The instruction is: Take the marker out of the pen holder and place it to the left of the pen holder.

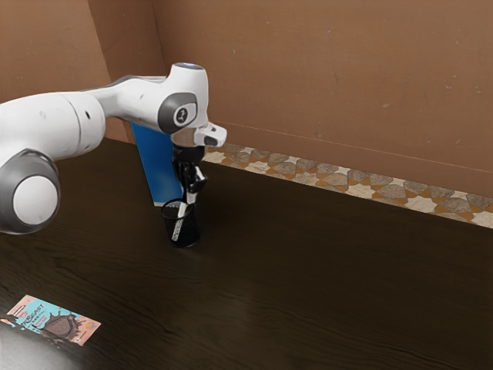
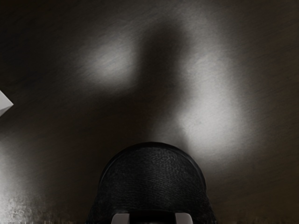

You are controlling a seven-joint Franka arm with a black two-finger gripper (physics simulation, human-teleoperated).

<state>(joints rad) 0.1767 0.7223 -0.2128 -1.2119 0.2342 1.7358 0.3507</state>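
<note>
A white robot arm [image 1: 50, 123] enters the exterior view from 9 o'clock, bends, and points its black gripper [image 1: 192, 193] down over a black pen holder [image 1: 182, 231]. The jaws are right at the holder's mouth, at the upper end of the marker [image 1: 178, 228]. I cannot tell whether they are spread, pressed together or pinching the marker.

The marker is inside the pen holder, a pale stick seen through its dark see-through wall. It is tilted, its upper part toward 1 o'clock and its lower end toward 7 o'clock. The holder is upright on a dark wooden surface [image 1: 308, 293].

Taking the holder as the centre of the dial in the exterior view, a tall blue carton [image 1: 156, 166] stands near it at 11 o'clock. Well apart, at 8 o'clock, lies a flat pink and turquoise packet [image 1: 62, 324] with a brown splash design. Beyond the surface, a patterned tile strip [image 1: 331, 176] runs from 1 to 3 o'clock below a brown wall [image 1: 331, 77].

In the wrist view, bright patches flank a dark shadow on the surface, near the holder.
</note>
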